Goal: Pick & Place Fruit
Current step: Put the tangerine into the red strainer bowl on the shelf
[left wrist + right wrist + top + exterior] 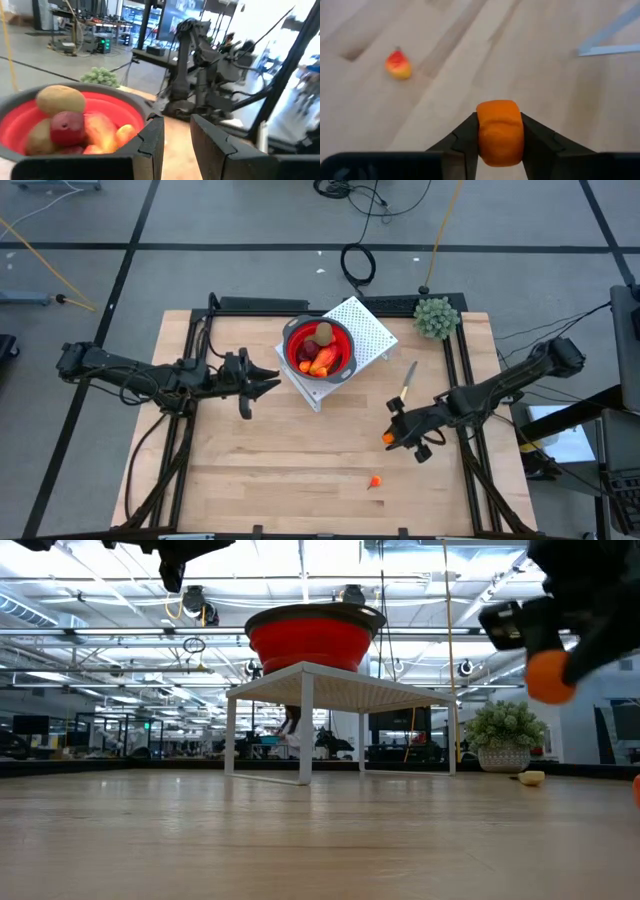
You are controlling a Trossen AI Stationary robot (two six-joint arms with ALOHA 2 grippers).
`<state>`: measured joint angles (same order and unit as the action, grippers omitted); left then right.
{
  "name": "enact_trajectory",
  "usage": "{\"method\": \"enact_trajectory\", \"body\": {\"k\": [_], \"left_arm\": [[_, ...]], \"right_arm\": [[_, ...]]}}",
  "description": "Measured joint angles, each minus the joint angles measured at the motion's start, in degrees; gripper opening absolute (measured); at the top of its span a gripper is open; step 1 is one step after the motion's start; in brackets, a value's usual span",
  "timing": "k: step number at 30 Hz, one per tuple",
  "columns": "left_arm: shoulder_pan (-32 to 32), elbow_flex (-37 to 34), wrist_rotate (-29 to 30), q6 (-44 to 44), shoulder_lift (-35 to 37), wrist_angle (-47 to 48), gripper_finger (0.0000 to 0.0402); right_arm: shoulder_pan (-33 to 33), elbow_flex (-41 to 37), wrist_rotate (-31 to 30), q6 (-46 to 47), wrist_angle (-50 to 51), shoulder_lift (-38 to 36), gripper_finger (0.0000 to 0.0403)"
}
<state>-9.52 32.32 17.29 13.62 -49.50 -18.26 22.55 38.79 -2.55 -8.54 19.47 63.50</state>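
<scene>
Two arms reach over the wooden table [250, 470] from opposite sides. The right gripper [392, 437] is clamped on a small orange fruit piece [500, 131], pinched between both fingers and lifted clear of the wood, as the low view shows. It hangs over the table's right half, near the pale-handled knife [408, 382], which lies flat between it and the white perforated stand [365, 330].

One more fruit piece, a tiny red-and-yellow bit [375, 480], lies alone on the boards near the front edge, apart from everything else. The rest of the fruit sits in the red bowl [338, 332] on top of the stand: a brown oval [324, 333], a dark red ball [66, 127] and orange and yellow pieces heaped together.

The left gripper [268, 383] hovers just beside the bowl's left rim, fingers parted by a narrow gap with nothing between them.

A green bushy plant [436, 317] stands at the back right corner, close to the table's edge. Bare boards stretch wide across the front half and the left side of the table; black rails run along both side edges.
</scene>
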Motion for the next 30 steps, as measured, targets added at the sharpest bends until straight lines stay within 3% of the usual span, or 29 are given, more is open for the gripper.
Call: {"method": "enact_trajectory", "body": {"k": [9,15,23,30], "left_arm": [[-1.1,0.0,-2.8,3.5,0.0,-7.7,0.0093],[-2.6,0.0,0.7,3.4,-1.5,-14.0,0.0093],[-3.4,3.0,2.8,3.3,-7.9,-19.0,0.0093],[-3.4,14.4,3.8,1.1,-15.8,-11.0,0.0093]], "right_arm": [[-0.7,3.3,-15.5,-6.9,1.9,-6.8,0.0103],[-3.6,5.9,-22.5,-10.7,-0.3,-9.8,0.0103],[-5.4,6.4,-26.1,-20.5,-21.1,-10.9,0.0104],[-5.3,6.4,-26.2,-30.5,-36.9,-10.4,0.0102]]}}
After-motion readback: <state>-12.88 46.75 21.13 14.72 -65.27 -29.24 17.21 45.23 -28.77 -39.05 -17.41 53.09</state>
